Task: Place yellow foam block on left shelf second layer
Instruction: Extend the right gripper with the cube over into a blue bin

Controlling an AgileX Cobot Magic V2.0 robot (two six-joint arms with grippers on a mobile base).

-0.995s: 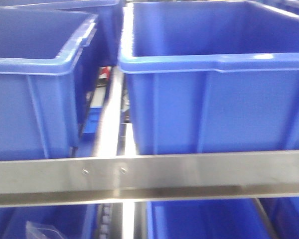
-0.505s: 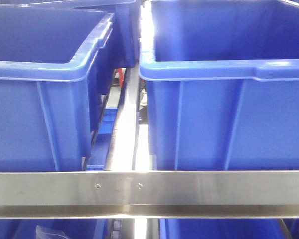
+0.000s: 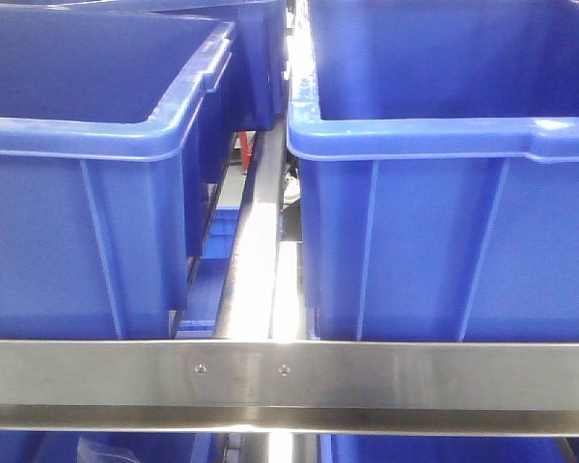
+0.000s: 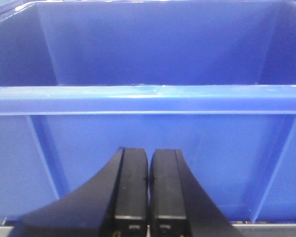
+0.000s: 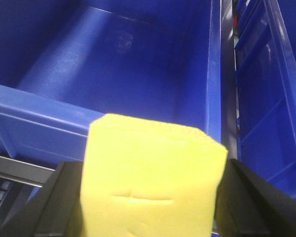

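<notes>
Yellow foam block (image 5: 153, 168) clamped in right claw (image 5: 153, 207), facing blue bin (image 5: 34, 113); left claw (image 4: 148, 192) pressed together, empty. Since a second ago, front bins (image 3: 87, 135) shifted right, steel rail (image 3: 434, 371) lower: likely lining up with shelf, block unplaced.

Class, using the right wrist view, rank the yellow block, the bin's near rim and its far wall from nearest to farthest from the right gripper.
1. The yellow block, clamped in the right gripper.
2. The near rim, just beyond, at left.
3. The far wall, at the top.
</notes>
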